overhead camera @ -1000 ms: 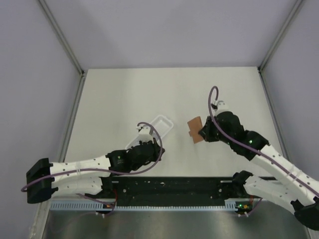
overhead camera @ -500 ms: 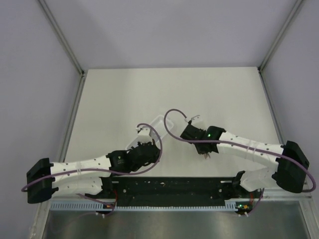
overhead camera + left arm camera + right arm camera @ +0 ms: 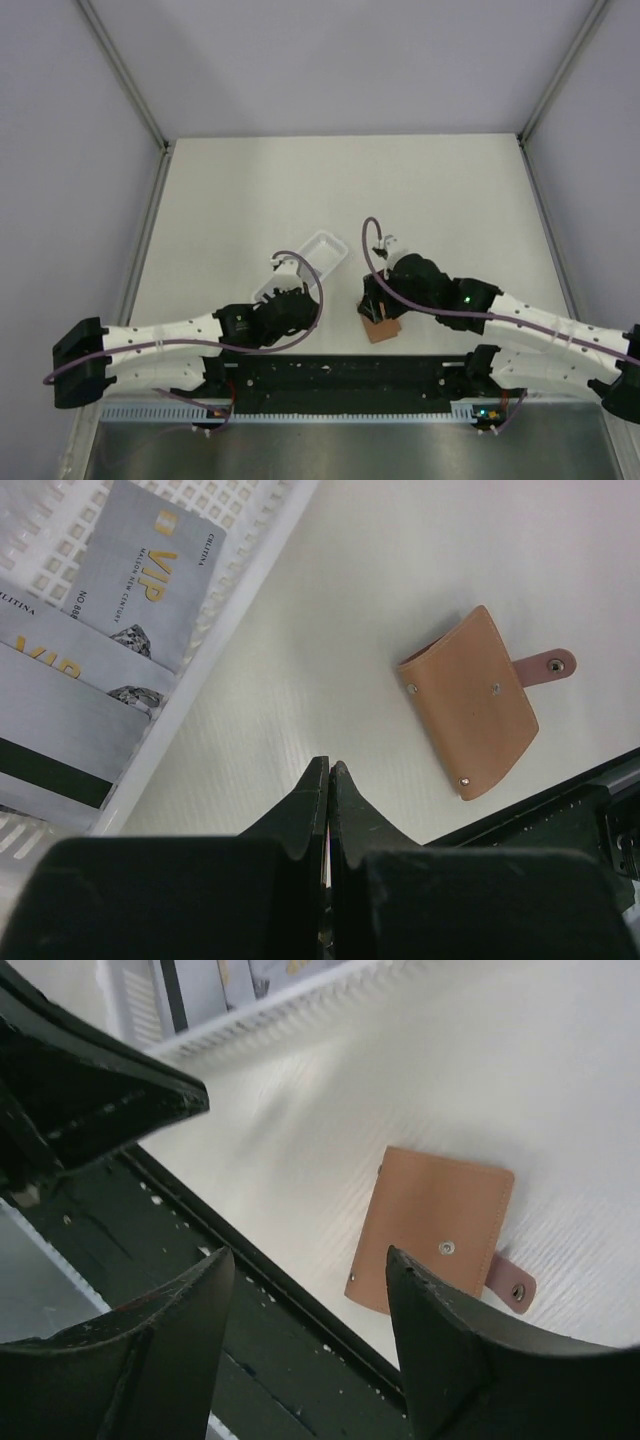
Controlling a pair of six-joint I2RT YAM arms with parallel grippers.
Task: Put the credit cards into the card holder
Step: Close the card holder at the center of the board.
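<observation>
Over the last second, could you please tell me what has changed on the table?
The right gripper carried the card holder from farther out toward the near edge, set it down closed and let go; its jaws now stand open above it. The left gripper stayed shut beside the white tray, which holds the credit cards and has not moved.

From above, the right arm (image 3: 520,318) overlaps the holder (image 3: 383,331) at its far end; the left arm (image 3: 160,345) covers the tray (image 3: 325,248) at its near end. The cards (image 3: 120,620) run off the left wrist view's edge.
</observation>
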